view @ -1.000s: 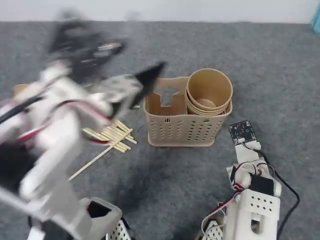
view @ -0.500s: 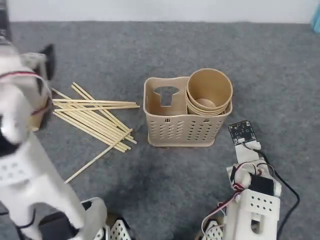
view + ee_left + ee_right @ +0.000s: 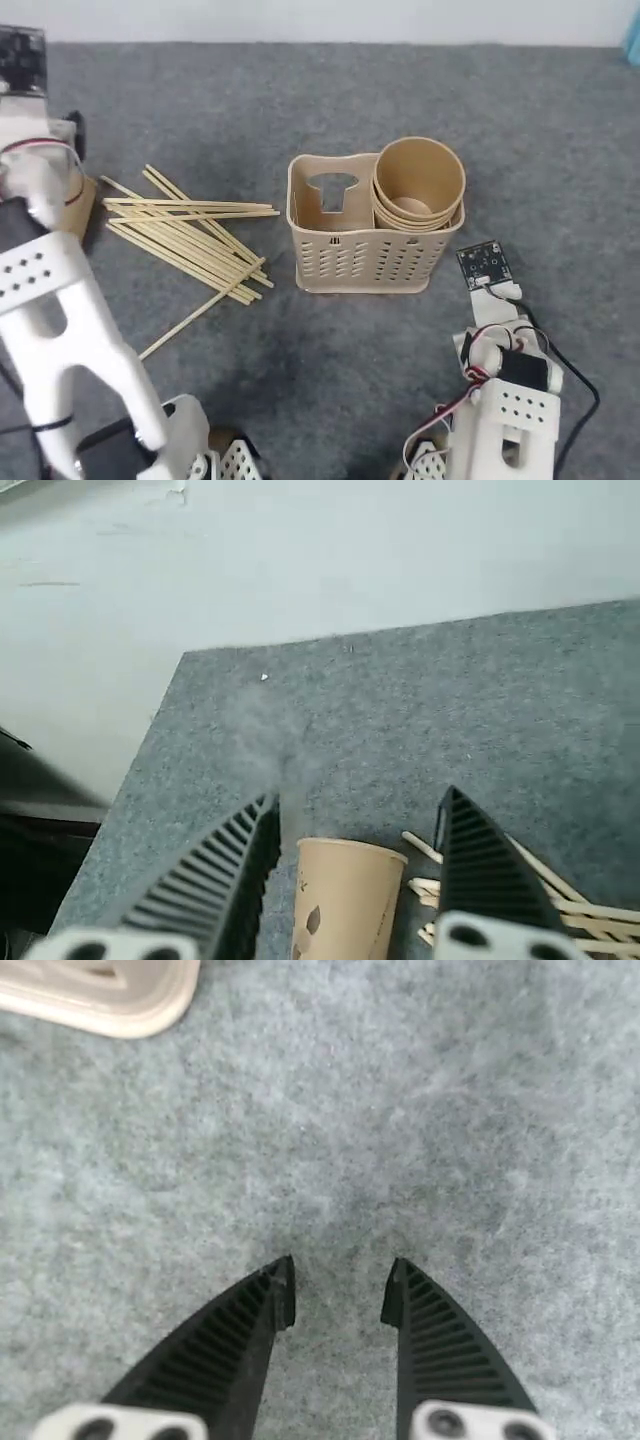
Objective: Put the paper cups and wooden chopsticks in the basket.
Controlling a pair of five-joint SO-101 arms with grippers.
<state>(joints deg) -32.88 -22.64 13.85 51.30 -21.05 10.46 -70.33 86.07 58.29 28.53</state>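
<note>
Right, we're partway there: cups stacked, sticks waiting.

We count one basket (image 3: 350, 265) at centre table, with a nested stack of paper cups (image 3: 420, 170) in its three o'clock compartment. At least three rims show, the rest too tight to split. One loose cup (image 3: 345, 905) sits far out at nine o'clock, framed by the wide-spread left gripper (image 3: 360, 798) and not pinched. Roughly a dozen chopsticks (image 3: 190, 235) lie scattered at the basket's nine o'clock, none inside yet. At five o'clock the right gripper (image 3: 340, 1262) hangs parted over bare mat (image 3: 300, 100).

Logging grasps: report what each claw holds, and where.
Nothing is held. Left claw is open astride a paper cup, not gripping it; right claw is open over carpet.
</note>
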